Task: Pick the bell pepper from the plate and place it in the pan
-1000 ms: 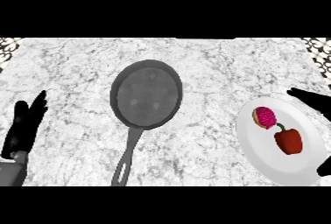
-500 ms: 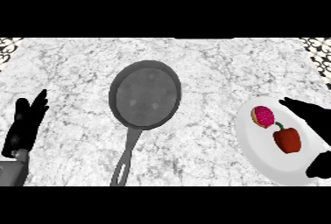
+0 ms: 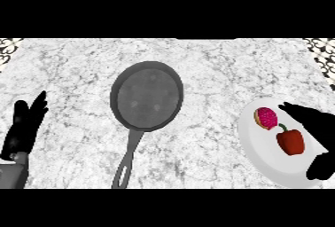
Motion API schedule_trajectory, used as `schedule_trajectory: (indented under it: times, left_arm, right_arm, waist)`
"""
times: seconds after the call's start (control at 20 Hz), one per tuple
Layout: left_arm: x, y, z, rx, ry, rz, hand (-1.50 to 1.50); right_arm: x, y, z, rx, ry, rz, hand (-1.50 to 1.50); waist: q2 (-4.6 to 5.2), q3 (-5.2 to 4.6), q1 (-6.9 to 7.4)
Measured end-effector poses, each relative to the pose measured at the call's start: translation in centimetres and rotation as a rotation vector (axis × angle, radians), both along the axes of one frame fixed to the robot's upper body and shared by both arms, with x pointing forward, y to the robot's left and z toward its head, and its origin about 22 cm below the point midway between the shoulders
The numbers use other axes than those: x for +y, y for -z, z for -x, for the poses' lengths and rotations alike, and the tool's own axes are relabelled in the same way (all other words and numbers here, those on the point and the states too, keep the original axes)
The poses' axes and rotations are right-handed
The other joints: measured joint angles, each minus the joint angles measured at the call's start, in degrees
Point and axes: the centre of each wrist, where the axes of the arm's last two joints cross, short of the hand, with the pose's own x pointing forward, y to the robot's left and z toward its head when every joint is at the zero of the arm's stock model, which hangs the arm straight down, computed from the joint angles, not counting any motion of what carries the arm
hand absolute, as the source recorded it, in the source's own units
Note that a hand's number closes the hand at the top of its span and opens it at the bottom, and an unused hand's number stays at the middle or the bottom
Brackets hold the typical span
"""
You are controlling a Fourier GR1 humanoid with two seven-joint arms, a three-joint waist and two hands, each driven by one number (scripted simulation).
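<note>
Right hand (image 3: 313, 120) hovering open over the plate (image 3: 258, 153), fingers just above the pepper (image 3: 290, 141). Risk I'm weighing: fingers catching the pink food (image 3: 266, 118) beside it, or nudging the pepper off. Pan (image 3: 146, 95) sitting well apart. Left hand (image 3: 23, 128) resting open.

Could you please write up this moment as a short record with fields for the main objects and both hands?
surface: marble-patterned counter
pan: dark pan, nothing in it, handle pointing toward the robot
plate: white plate at the right
bell pepper: red bell pepper lying on the plate
other item: round pink-topped item on the plate, beside the pepper
right hand: right hand over the plate's right part, fingers extended, not holding the pepper
left hand: left hand open at the left edge, fingers up, resting
</note>
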Motion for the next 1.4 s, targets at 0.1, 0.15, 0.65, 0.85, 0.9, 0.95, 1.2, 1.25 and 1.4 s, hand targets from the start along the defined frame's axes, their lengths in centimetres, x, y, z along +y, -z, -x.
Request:
schedule_trajectory:
  times: [0.1, 0.15, 0.65, 0.85, 0.9, 0.95, 1.2, 1.25, 1.4]
  left_arm:
    - [0.1, 0.1, 0.2, -0.003, -0.004, -0.002, 0.00]
    - [0.1, 0.0, 0.1, 0.000, -0.003, -0.004, 0.00]
    - [0.0, 0.0, 0.2, 0.001, 0.001, 0.002, 0.00]
    - [-0.5, 0.0, 0.4, -0.006, -0.003, 0.000, 0.00]
    - [-0.4, -0.1, 0.2, -0.004, -0.004, 0.002, 0.00]
    - [-0.2, 0.0, 0.3, -0.004, -0.007, 0.004, 0.00]
    - [0.2, 0.3, 0.2, -0.006, -0.009, 0.002, 0.00]
    - [0.1, 0.2, 0.5, -0.005, -0.005, 0.005, 0.00]
    - [0.0, -0.3, 0.4, -0.009, -0.004, -0.005, 0.00]
  right_arm:
    - [0.0, 0.7, -0.3, -0.005, 0.002, -0.005, -1.50]
    - [0.1, 1.0, -0.6, -0.008, 0.002, -0.005, -1.50]
    - [0.0, 3.4, -1.3, 0.015, 0.006, 0.007, -1.50]
    - [0.1, 4.0, -2.0, 0.029, 0.028, 0.023, -1.50]
    - [-0.3, 4.4, -1.9, 0.032, 0.026, 0.027, -1.50]
    - [-0.1, 4.9, -2.0, 0.032, 0.028, 0.032, -1.50]
    - [-0.1, 5.4, -1.9, 0.009, -0.003, 0.062, 1.50]
    - [0.0, 5.2, -2.0, -0.011, -0.015, 0.077, 1.50]
    - [-0.6, 5.4, -2.8, -0.054, -0.036, 0.116, 1.50]
  waist:
    - [0.00, 0.01, 0.04]
    - [0.01, 0.01, 0.07]
    - [0.02, 0.00, 0.12]
    - [0.02, 0.02, 0.13]
    - [0.02, 0.00, 0.11]
    - [0.02, 0.00, 0.11]
    - [-0.08, -0.11, 0.05]
    - [-0.10, -0.11, 0.10]
    - [-0.11, -0.13, 0.19]
